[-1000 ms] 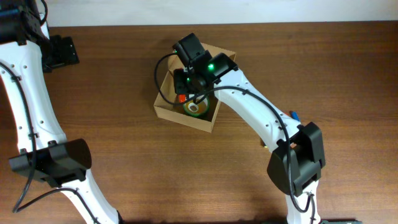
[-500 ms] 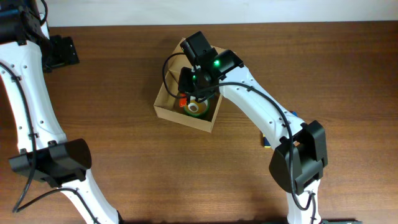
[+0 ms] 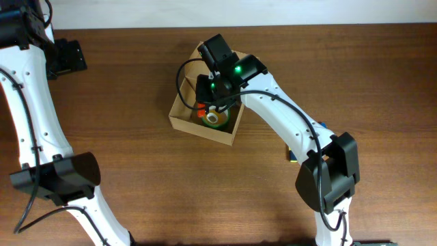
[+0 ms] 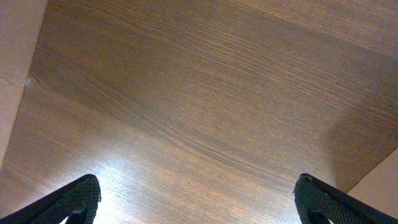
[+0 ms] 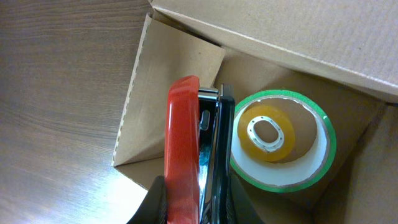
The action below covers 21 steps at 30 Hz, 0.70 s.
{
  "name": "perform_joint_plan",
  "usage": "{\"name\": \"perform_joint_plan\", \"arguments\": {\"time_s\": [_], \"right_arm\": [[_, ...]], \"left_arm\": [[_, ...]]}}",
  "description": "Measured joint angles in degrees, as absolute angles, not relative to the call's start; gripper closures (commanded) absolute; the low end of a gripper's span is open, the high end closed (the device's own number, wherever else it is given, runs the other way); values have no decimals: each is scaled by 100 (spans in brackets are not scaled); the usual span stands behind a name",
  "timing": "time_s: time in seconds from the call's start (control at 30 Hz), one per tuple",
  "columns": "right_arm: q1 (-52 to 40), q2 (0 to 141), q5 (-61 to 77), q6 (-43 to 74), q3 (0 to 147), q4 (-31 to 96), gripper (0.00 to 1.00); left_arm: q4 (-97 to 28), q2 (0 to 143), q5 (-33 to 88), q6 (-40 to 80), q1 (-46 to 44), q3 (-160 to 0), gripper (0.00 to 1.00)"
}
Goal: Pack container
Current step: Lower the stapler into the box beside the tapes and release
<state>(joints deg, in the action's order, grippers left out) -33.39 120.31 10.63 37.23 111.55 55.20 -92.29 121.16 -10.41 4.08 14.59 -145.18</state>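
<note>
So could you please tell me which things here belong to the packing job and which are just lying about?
Job: container; red stapler, gripped by the right tool; green-edged tape roll inside, a yellow tape roll in its core.
Lying about: small blue item by the right arm; left tool, open over the table.

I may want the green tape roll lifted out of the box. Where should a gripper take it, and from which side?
Come straight down from above: the green tape roll lies flat, hollow upward. Pinch its wall on the side away from the stapler, where the small yellow roll inside leaves the widest gap. The walls of the box would likely block a sideways approach.
</note>
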Motion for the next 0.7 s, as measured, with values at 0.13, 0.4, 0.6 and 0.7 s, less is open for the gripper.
{"name": "perform_joint_plan", "arguments": {"time_s": [0.13, 0.4, 0.6, 0.7], "right_arm": [[-3306, 12033, 1063, 3675, 11155, 5500, 96], [-3087, 12414, 1203, 3625, 11198, 5485, 96], [-3063, 12761, 1343, 3815, 11198, 5419, 96], [-3072, 12779, 1450, 3861, 11198, 5216, 96]], "left_arm": [[-9229, 12116, -1041, 408, 1459, -14518, 1], [-9229, 12116, -1041, 408, 1459, -14518, 1], [-9229, 12116, -1041, 408, 1459, -14518, 1], [-9229, 12116, -1041, 408, 1459, -14518, 1]]}}
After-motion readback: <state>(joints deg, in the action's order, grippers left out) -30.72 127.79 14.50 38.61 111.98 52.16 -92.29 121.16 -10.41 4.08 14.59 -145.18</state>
